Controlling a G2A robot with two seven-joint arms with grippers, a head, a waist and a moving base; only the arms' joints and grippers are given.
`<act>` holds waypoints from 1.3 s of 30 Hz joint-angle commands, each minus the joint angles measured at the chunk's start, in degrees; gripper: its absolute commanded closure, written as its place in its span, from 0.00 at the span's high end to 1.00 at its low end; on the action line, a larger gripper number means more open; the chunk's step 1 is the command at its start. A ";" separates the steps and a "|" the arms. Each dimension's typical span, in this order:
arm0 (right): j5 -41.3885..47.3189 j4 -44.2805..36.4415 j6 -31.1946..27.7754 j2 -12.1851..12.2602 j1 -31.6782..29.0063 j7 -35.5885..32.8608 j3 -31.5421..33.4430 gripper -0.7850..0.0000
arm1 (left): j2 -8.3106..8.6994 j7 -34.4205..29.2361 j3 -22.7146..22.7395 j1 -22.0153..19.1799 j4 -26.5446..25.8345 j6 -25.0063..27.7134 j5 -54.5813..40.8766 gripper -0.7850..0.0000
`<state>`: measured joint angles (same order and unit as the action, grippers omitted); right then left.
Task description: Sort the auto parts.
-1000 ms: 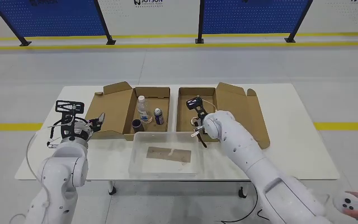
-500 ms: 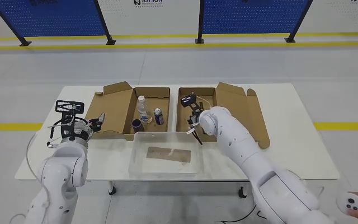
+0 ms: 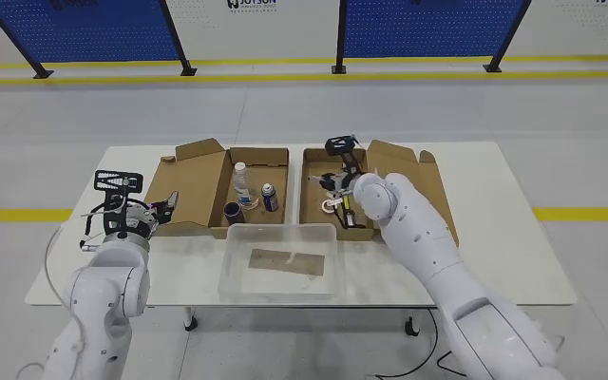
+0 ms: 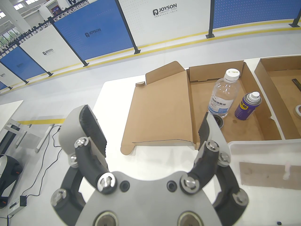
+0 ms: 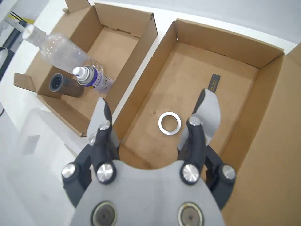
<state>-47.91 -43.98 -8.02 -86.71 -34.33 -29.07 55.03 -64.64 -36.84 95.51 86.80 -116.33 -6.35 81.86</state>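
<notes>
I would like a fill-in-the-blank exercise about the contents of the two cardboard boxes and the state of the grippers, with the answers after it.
1. The cardboard box with the water bottle holds ____ things in all.
2. The metal ring and the black strip lie in the ____ box.
3. The left gripper and the right gripper are both ____.

Missing words: three; same; open.

Silver ring (image 5: 169,122) and black strip (image 5: 214,82) lie flat in the centre box (image 3: 318,157). Clear bottle (image 3: 243,183), spray can (image 3: 270,197) and dark tube (image 3: 233,211) stand in the left box (image 3: 256,152).
</notes>
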 commanded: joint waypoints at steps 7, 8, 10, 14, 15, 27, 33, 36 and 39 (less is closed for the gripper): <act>0.98 -25.69 -0.71 6.23 -17.25 -3.46 17.16 1.00 | 0.00 0.00 0.00 0.00 0.00 0.00 0.00 1.00; 1.34 -29.51 -0.98 6.89 -19.92 -5.00 19.43 1.00 | 0.00 0.00 0.00 0.00 0.00 0.00 0.00 1.00; 2.22 -36.66 -1.03 7.94 -24.83 -7.61 23.57 1.00 | 0.00 0.00 0.00 0.00 0.00 0.00 0.00 1.00; 4.15 -47.13 -0.50 9.18 -32.47 -9.63 29.61 1.00 | 0.00 0.00 0.00 0.00 0.00 0.00 0.00 1.00; 4.52 -49.12 -0.55 9.40 -33.95 -9.66 30.79 1.00 | 0.00 0.00 0.00 0.00 0.00 0.00 0.00 1.00; 4.97 -54.13 -4.60 10.64 -38.15 -12.36 34.29 1.00 | 0.00 0.00 0.00 0.00 0.00 0.00 0.00 1.00; 4.98 -54.15 -4.49 10.62 -38.17 -12.30 34.29 1.00 | 0.00 0.00 0.00 0.00 0.00 0.00 0.00 1.00; 4.98 -54.15 -4.49 10.62 -38.17 -12.30 34.29 1.00 | 0.00 0.00 0.00 0.00 0.00 0.00 0.00 1.00; 4.97 -54.15 -4.49 10.62 -38.17 -12.30 34.29 1.00 | 0.00 0.00 0.00 0.00 0.00 0.00 0.00 1.00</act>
<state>-42.94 -98.13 -12.51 -76.08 -72.50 -41.37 89.32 -64.64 -36.84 95.51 86.80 -116.33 -6.35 81.86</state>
